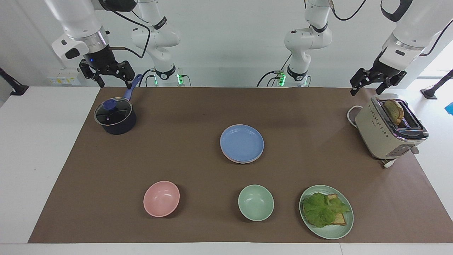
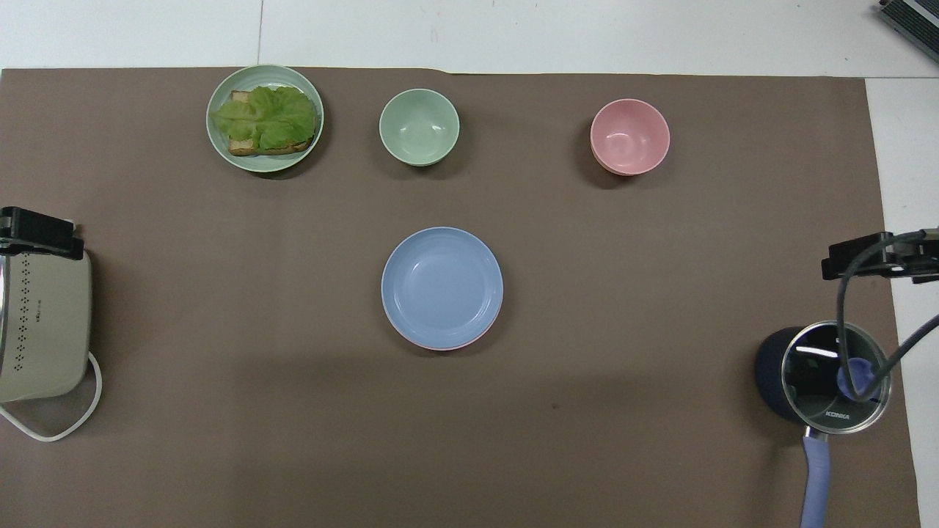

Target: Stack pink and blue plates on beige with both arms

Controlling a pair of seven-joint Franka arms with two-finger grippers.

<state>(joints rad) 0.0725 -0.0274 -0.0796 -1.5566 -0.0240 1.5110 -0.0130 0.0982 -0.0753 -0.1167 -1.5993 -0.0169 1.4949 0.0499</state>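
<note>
Bowls [image 1: 161, 198] sitting at six o'clock of the blue plate [image 1: 242, 142]; saucepan [image 1: 115, 117], toaster [image 1: 389, 129] flanking, both grippers [image 1: 107, 75] [image 1: 370, 82] hanging spread, empty

A white table [image 1: 42, 148] fills the room's middle, most of it covered by a brown mat [image 1: 177, 148] with its edges showing pale on three sides. A plain white wall [image 1: 226, 42] rises at the robots' end. A socket strip [image 1: 63, 78] sits low on that wall. Bright daylight comes from a window [image 1: 442, 63] at the left arm's end of the table. Soft shadows lie on the mat.
</note>
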